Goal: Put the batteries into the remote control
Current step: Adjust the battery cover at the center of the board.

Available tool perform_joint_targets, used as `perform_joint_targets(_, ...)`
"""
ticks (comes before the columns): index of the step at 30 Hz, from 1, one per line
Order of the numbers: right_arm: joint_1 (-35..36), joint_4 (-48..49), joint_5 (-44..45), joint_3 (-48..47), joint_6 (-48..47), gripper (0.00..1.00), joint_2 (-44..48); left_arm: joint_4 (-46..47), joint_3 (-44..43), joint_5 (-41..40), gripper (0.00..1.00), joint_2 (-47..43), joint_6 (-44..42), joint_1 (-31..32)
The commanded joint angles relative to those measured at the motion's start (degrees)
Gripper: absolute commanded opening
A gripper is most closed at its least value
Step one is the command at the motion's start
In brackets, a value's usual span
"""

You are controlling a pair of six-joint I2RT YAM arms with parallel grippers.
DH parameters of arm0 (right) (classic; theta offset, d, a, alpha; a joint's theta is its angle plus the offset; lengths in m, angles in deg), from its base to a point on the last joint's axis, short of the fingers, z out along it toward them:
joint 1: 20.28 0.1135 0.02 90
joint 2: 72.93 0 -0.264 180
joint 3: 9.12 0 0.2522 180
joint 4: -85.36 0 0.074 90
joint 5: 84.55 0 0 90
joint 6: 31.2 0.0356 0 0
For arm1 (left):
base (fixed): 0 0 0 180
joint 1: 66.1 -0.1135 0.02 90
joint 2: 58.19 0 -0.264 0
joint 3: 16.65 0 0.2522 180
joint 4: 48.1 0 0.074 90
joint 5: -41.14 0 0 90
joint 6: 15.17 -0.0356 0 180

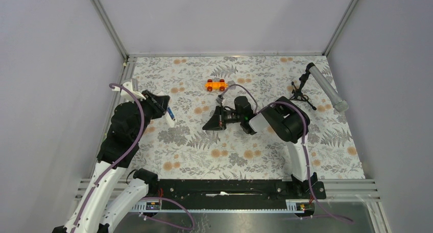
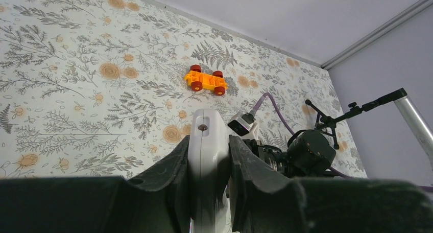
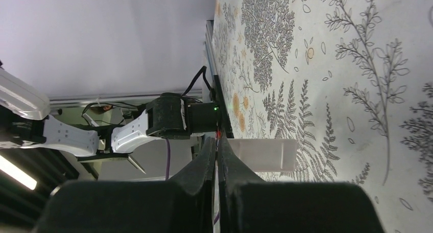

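Remote control point(image 2: 204, 136) middle held between left claw point(image 2: 208, 152) fingers.

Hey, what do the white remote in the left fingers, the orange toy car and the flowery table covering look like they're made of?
Remote: smooth white moulded plastic with a slight sheen, a seam and a small screw. Toy car: glossy orange plastic with red wheels, the colour bright and even. Table covering: a matte printed sheet lying flat, perhaps paper or vinyl; the look leaves it open.
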Motion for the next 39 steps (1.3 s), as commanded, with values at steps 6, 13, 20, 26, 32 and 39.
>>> perform_joint_targets(6,-3.9,13.4,-6.1,-0.1,7.5,0.0,-5.8,4.5,-0.4,1.2,0.0,0.2,0.7,-0.4)
perform_joint_targets(13,-6.0,14.8,-6.6,0.4,8.5,0.06,-6.5,4.4,-0.6,1.3,0.0,0.1,0.8,-0.3)
perform_joint_targets(20,-8.8,15.3,-6.4,1.6,8.4,0.18,-6.4,4.3,-0.7,1.4,0.0,0.0,0.9,-0.3)
perform_joint_targets(26,-12.1,15.3,-5.8,3.3,7.0,0.27,-5.9,4.3,-1.0,1.4,0.0,0.1,0.9,-0.3)
perform_joint_targets(32,-14.2,2.3,-2.6,5.7,-3.8,0.36,-0.3,4.3,-1.2,1.6,0.0,0.4,0.7,-0.3)
perform_joint_targets(39,-12.9,-34.5,17.2,3.3,-30.4,0.57,11.1,4.4,-1.3,0.7,0.0,0.5,0.1,-0.3)
